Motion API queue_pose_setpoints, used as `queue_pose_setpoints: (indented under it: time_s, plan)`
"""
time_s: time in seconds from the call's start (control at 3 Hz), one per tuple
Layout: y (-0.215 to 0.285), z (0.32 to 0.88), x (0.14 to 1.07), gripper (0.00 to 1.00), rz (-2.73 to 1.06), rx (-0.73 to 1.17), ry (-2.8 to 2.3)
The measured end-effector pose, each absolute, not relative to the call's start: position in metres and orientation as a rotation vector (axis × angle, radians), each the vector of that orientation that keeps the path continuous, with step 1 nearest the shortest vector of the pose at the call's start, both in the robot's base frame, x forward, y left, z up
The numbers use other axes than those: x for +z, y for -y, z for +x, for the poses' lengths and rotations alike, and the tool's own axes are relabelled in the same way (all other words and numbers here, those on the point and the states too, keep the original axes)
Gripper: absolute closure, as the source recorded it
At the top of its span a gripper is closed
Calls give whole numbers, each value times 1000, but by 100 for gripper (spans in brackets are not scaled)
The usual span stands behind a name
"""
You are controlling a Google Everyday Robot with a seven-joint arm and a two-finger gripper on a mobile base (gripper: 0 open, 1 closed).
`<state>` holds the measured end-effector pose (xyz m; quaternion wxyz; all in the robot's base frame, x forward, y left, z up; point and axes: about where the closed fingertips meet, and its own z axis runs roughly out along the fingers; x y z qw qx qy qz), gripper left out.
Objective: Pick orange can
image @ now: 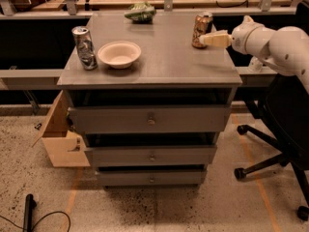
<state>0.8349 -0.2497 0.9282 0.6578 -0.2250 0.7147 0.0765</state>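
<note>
The orange can [201, 29], orange-brown with a pale mottled pattern and a silver top, stands upright near the back right corner of the grey drawer cabinet top [159, 57]. My gripper [208, 39] comes in from the right on a white arm. Its pale fingers point left and their tips reach the can's right side at about mid height.
A silver-and-black patterned can [84, 47] stands at the left edge, next to a white bowl [119, 53]. A green crumpled bag [140, 11] lies at the back. A black office chair [285, 144] stands to the right. A cardboard box [60, 139] sits low on the left.
</note>
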Motion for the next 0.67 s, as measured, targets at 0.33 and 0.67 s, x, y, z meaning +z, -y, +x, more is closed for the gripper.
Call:
queue_pose_setpoints:
  time_s: [0.33,0.67]
  plan:
    - [240,871,914,0,-502,195,-1624]
    - [226,896,896,0,-505,226,-1647]
